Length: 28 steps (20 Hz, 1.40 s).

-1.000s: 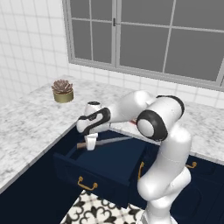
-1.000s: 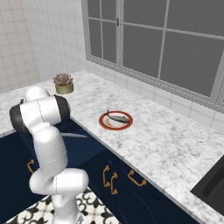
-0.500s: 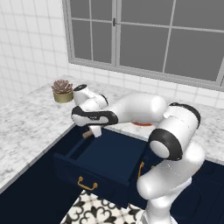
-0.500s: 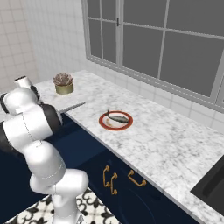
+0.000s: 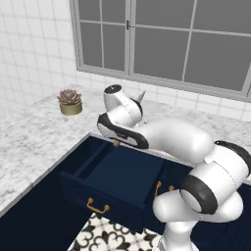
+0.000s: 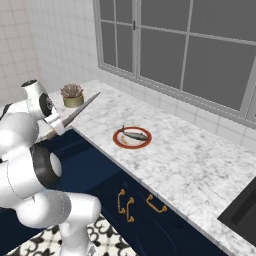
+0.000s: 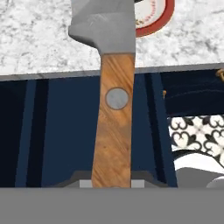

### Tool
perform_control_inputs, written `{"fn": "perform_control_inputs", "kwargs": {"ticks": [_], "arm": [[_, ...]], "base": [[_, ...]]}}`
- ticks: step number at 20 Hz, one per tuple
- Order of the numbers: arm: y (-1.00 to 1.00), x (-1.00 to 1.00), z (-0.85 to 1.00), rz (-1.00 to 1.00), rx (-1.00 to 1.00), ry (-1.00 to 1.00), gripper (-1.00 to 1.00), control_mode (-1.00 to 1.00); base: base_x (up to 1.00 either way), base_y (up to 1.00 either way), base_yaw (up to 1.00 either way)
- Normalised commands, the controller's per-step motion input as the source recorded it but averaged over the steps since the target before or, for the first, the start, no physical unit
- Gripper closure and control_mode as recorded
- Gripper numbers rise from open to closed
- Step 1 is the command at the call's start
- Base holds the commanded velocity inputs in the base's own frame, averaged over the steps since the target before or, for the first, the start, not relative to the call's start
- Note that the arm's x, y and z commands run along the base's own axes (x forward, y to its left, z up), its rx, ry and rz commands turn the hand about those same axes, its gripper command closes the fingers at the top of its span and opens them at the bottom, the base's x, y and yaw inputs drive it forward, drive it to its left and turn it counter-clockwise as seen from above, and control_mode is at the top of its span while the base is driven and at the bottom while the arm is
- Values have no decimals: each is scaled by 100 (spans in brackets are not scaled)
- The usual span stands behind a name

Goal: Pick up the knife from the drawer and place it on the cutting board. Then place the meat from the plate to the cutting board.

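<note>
now, per item:
gripper: closed on the knife handle, raised above the open drawer at the desk edge
knife: held in the gripper, blade pointing up and out over the desk toward the plate; wooden handle with a rivet runs up the hand view
drawer: pulled out, brass handle on its front
plate: on the marble desk, well apart from the knife tip
meat: lying across the plate
plant pot: far desk corner by the wall
</note>
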Motion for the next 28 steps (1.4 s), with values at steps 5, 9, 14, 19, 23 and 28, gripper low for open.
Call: {"fn": "perform_control_inputs", "kwargs": {"ticks": [5,9,14,19,23,28], "arm": [[-71,-5,21,60,11,3,100,-100],[-84,-1,0,46,2,0,100,-100],[-73,-9,0,34,-4,0,100,-100],[-58,-14,0,41,0,1,100,-100],[-19,0,0,34,5,5,100,-100],[0,0,0,0,1,2,100,100]], "base": [[0,0,0],[0,0,0],[0,0,0],[0,0,0],[0,0,0],[0,0,0]]}}
